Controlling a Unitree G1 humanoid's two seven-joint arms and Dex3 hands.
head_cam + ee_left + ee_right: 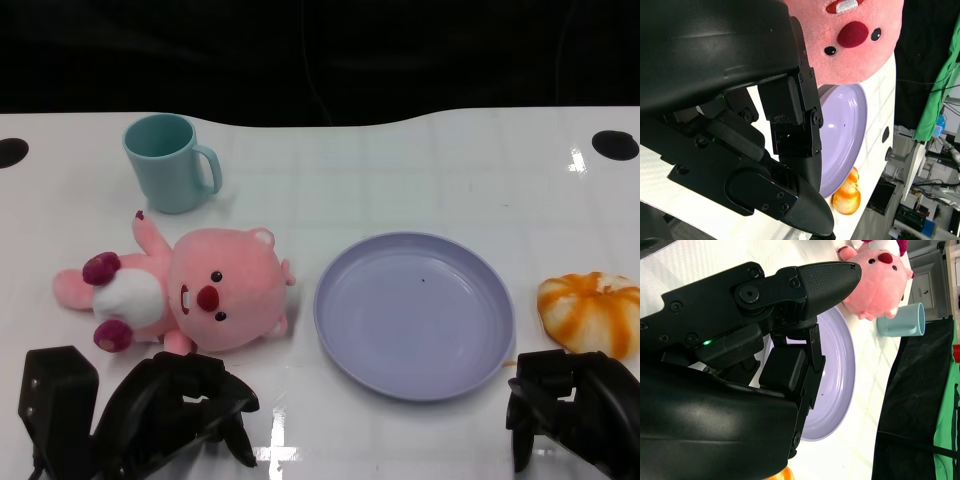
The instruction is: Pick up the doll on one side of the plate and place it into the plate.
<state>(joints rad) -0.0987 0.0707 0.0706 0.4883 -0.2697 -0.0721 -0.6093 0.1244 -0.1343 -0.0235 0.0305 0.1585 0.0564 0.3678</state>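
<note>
The doll (190, 295), a pink plush animal with a white belly and dark red paws, lies on its back on the white counter (420, 170), left of the plate (414, 314). Its head points right, toward the plate, and sits just beside the plate's left rim without touching it. The plate is lavender, round and shallow, and holds nothing.

A teal mug (170, 162) stands upright on the far left of the counter, beyond the doll, with its handle turned right. An orange-and-white striped object (592, 312), rounded like a small pumpkin, rests on the counter to the right of the plate, near its rim.

The left hand (180, 405) is at the near left edge, directly on the near side of the doll. Its fingers (795, 130) are curled downward and hold nothing; the doll is close to the hand, but contact cannot be confirmed. In the left wrist view the doll's face (850, 35) appears beyond the fingers, with the plate (845, 130) and the striped object (847, 195) farther on.

The right hand (570, 405) is at the near right edge, on the near side of the striped object. Its fingers (790, 370) are bent inward and hold nothing. The right wrist view shows the plate (837, 390), the doll (875, 280) and the mug (905, 322) beyond them.
</note>
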